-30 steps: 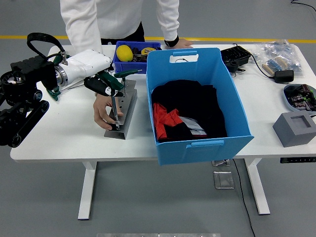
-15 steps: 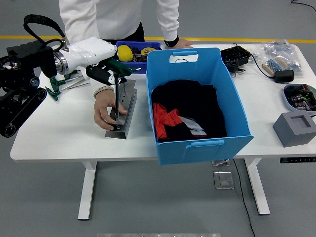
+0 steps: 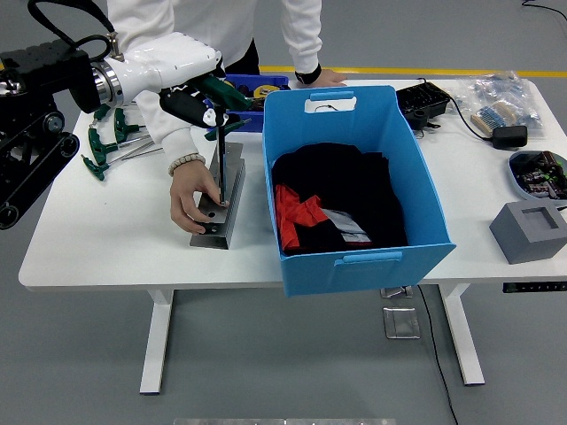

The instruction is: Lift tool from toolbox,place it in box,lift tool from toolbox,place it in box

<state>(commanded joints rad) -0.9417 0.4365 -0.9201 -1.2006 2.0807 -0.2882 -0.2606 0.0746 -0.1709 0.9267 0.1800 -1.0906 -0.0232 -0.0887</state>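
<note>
From the head view, my left hand (image 3: 197, 100) is partly hard to read: its dark fingers blur into the green handle, but they are curled tight round one tool (image 3: 219, 146), a T-handled driver whose thin shaft hangs straight down. The shaft's tip is just above the grey toolbox (image 3: 221, 199), or barely in one of its holes; I cannot tell which. My right arm is out of view. The person (image 3: 213, 27) at the far side is cut off at the top edge. I see two of their hands: one hand (image 3: 195, 197) presses on the toolbox's near end, and the other hand (image 3: 323, 78) rests on the table (image 3: 115, 239) behind the box (image 3: 354, 177). The box is one large blue bin holding dark cloth with a red piece; the tool is well outside it, to its left. About three more green tools (image 3: 111, 146) lie on the table left of the toolbox, though they overlap and my count is unsure. One small blue tray (image 3: 252, 88) sits behind my hand, partly hidden.

Against half a second ago, my hand is higher and further right, and the tool has risen with it. The person's grip on the toolbox is unchanged.
</note>
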